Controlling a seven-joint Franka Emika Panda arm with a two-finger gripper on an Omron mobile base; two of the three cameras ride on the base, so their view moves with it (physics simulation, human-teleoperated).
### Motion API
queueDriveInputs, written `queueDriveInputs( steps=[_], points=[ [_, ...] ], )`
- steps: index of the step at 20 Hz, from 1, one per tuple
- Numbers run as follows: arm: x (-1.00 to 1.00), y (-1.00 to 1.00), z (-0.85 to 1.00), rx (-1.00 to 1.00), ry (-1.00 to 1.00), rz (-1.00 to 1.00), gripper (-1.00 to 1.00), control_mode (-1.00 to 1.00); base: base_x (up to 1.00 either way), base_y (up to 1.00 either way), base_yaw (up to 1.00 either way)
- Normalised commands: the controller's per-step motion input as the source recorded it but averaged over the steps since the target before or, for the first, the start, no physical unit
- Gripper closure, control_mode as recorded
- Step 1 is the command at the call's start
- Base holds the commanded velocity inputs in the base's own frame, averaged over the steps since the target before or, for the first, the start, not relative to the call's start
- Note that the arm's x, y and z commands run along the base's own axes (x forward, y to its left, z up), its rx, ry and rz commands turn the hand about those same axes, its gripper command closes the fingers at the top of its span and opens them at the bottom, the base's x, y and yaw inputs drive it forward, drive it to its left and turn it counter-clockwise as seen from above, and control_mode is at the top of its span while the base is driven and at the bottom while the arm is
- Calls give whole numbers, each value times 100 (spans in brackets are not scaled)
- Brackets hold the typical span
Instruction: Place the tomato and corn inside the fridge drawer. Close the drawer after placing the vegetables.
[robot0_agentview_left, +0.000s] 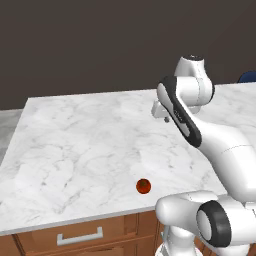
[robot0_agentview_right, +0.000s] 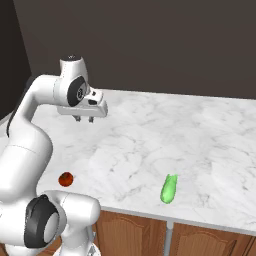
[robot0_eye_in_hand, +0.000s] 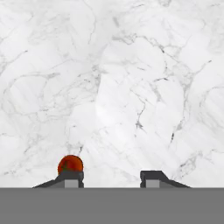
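Tomato (robot0_agentview_left: 143, 186) near front edge of marble surface (robot0_agentview_left: 75, 145); green corn (robot0_agentview_right: 169, 188) well apart. End effector (robot0_agentview_right: 84, 119) above, fingers spread, empty.

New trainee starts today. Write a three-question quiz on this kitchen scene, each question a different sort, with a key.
1. True or false: the gripper holds the tomato.
2. The green vegetable lies: A) on the marble counter B) on the floor C) in the gripper.
3. Fill in: the tomato sits near the counter's ____ edge, close to the robot's base.

Key: 1 false, the gripper hangs open above the counter; 2 A; 3 front.
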Motion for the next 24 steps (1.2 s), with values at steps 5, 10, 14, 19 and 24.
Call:
queueDriveInputs(
  steps=[5,10,14,19,24],
  points=[
    [-15,0,0,0,0,0,-100,-100,0,0,0],
    [-36,0,-40,0,1,0,-100,-100,0,0,0],
    [-31,28,-80,0,5,-3,-100,-100,0,0,0],
    [-16,58,-80,0,18,-2,-100,-100,0,0,0],
    [-10,58,-64,0,20,-3,-100,-100,0,0,0]
  ],
)
